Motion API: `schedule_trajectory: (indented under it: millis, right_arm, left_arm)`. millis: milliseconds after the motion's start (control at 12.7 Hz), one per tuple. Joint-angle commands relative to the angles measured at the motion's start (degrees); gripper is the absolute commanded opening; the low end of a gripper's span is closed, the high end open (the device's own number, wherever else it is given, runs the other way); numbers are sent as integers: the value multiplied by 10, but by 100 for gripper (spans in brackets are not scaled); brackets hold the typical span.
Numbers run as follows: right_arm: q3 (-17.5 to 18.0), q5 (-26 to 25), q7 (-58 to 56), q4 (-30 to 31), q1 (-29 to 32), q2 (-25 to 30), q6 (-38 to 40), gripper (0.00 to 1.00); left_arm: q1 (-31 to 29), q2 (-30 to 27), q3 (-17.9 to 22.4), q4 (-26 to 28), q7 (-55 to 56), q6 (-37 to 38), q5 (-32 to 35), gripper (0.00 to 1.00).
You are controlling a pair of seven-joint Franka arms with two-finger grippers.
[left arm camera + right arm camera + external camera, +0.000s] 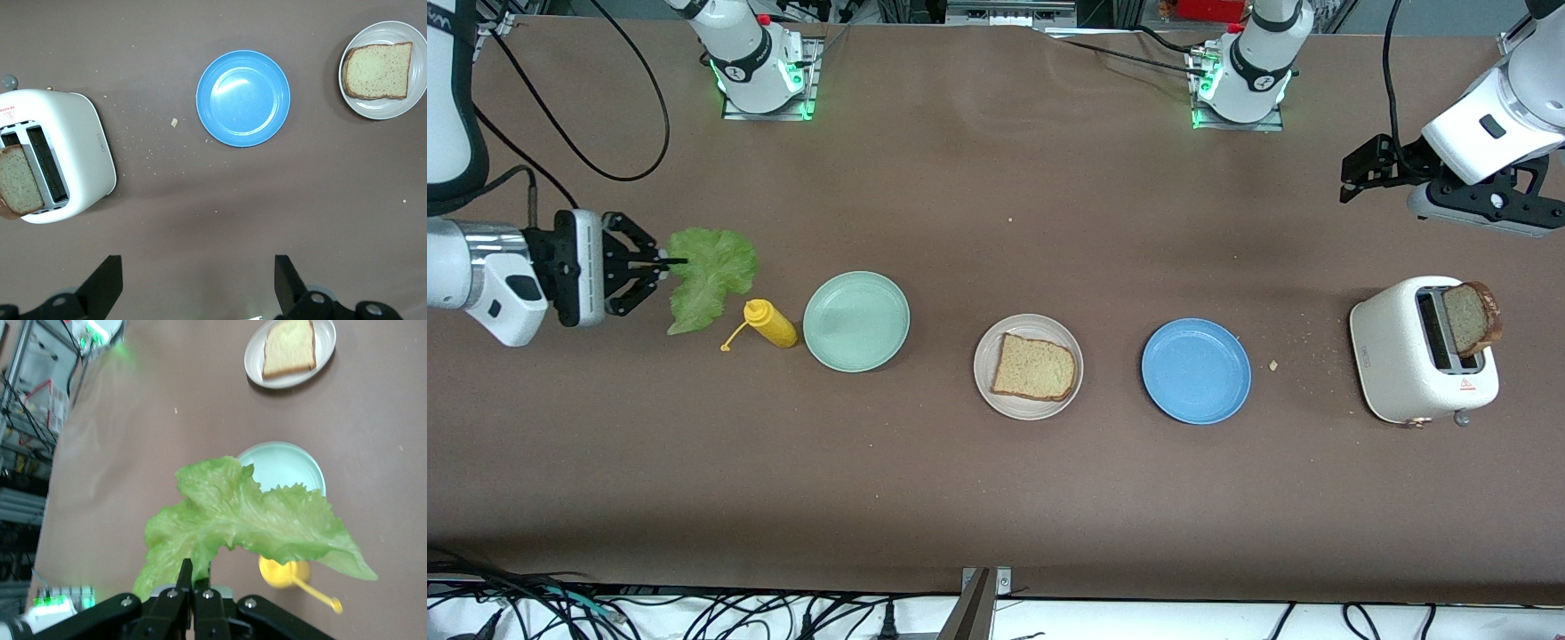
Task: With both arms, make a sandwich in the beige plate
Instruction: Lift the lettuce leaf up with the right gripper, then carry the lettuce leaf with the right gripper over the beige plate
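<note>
The right gripper (665,263) hangs in the air over the right arm's end of the table (996,498), its fingers pressed together on the edge of the lettuce leaf (710,276), which droops from them. Beside the leaf on the table lies a yellow squeeze bottle (770,324), then a mint-green plate (856,321). At the middle of the table sits the beige plate (989,387) with one bread slice (1033,368) flat on it. A blue plate (1196,371) follows. Near the left arm's end stands a white toaster (1400,364) with a second bread slice (1470,320) sticking up from a slot. The left gripper (1356,178) hovers above the table by the toaster, fingers (107,280) spread wide, holding nothing.
</note>
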State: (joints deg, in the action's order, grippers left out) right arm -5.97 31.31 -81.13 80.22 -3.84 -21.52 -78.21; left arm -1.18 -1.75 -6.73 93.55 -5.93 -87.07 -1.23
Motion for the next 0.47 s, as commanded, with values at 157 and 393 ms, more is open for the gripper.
schedule_trajectory:
  millis: [157, 393]
  right_arm:
    - [-67, 111, 116, 5, -149, -38, -82, 0]
    - [-131, 199, 166, -22, -266, -112, -171, 0]
  left_arm:
    - [-11, -4, 1, -6, -5, 6, -5, 100]
    - [-12, -4, 1, -6, -5, 6, -5, 100]
